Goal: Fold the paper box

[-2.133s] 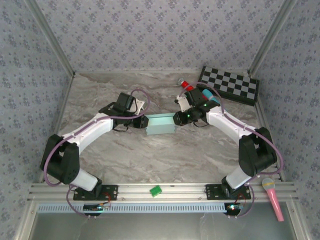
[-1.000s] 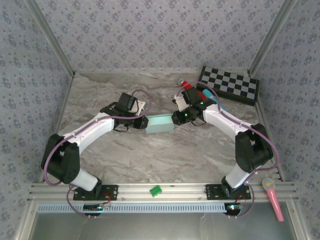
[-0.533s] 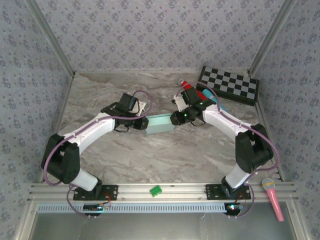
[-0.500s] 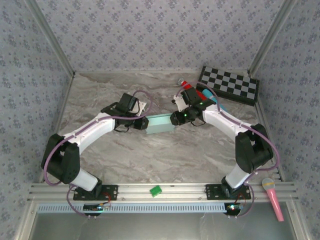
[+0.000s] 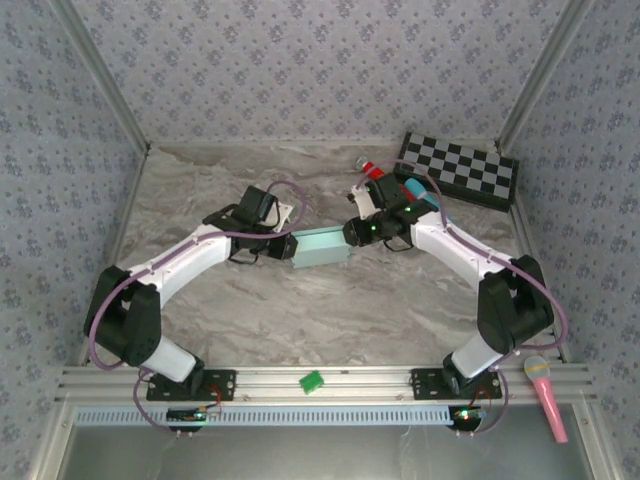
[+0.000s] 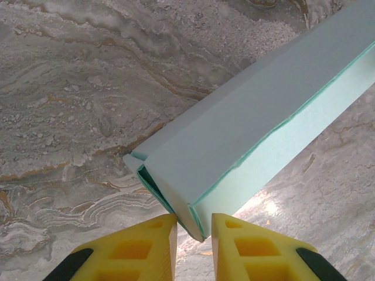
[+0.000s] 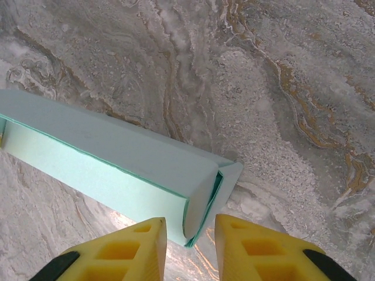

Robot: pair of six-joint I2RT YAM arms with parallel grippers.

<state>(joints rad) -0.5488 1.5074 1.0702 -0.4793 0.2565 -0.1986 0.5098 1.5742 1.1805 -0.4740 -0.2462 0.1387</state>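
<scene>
**Item 1. Paper box** (image 5: 320, 247). Pale blue card, folded into a long rectangular box. It is crosswise over the middle of the tabletop (image 5: 320, 320), between my two arms. In the left wrist view the paper box (image 6: 252, 129) shows an end that is not flush, with the card layers gaping at the corner. In the right wrist view the paper box (image 7: 105, 155) shows its other end with a flap standing ajar. I cannot tell whether it rests on the marbled surface or hangs just above it.

**Item 2. My left gripper** (image 5: 284, 245). At the box's left end. From its own camera, the left gripper (image 6: 194, 225) has its yellow fingers pinched onto the lowest corner of that end, holding the card.

**Item 3. My right gripper** (image 5: 349, 234). At the box's right end. From its own camera, the right gripper (image 7: 190, 229) has its fingers parted. The end corner sits between them with a sliver of gap on each side, so it is not clamped.

**Item 4. Checkerboard** (image 5: 460, 170). In the far right corner, well apart from the box.

**Item 5. Pink toy microphone** (image 5: 545, 395). At the near right, beside my right arm's base.

**Item 6. Green block** (image 5: 312, 381). On the rail (image 5: 380, 382) between the two arm bases.
</scene>
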